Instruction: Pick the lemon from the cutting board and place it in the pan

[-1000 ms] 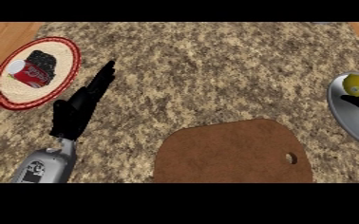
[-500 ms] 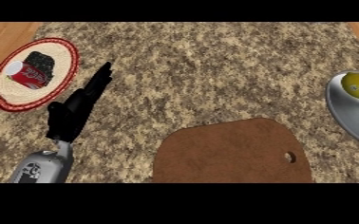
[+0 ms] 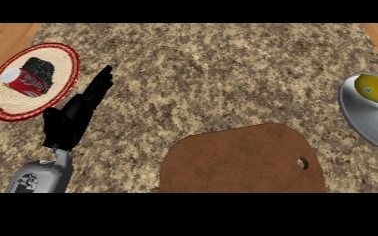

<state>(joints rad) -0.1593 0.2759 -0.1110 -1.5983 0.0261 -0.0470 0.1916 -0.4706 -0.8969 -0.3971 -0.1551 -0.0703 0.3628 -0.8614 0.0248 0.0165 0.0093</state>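
Note:
The yellow lemon [image 3: 367, 86] lies in the grey pan [image 3: 356, 111] at the right edge of the head view, partly cut off by the frame. The brown cutting board [image 3: 240, 161] with a hole near its right side sits at the lower middle with nothing on it. My left hand [image 3: 76, 114] rests open at the lower left, fingers straight and pointing up-right, touching nothing. My right hand does not show.
A red-rimmed plate [image 3: 60, 64] at the far left carries a red and white can lying on its side next to a dark item. The speckled stone counter [image 3: 221, 70] spreads between the plate and the pan.
The view has shifted slightly, so the plate, the left hand and the pan sit a little further left than before. The left hand keeps its open pose.

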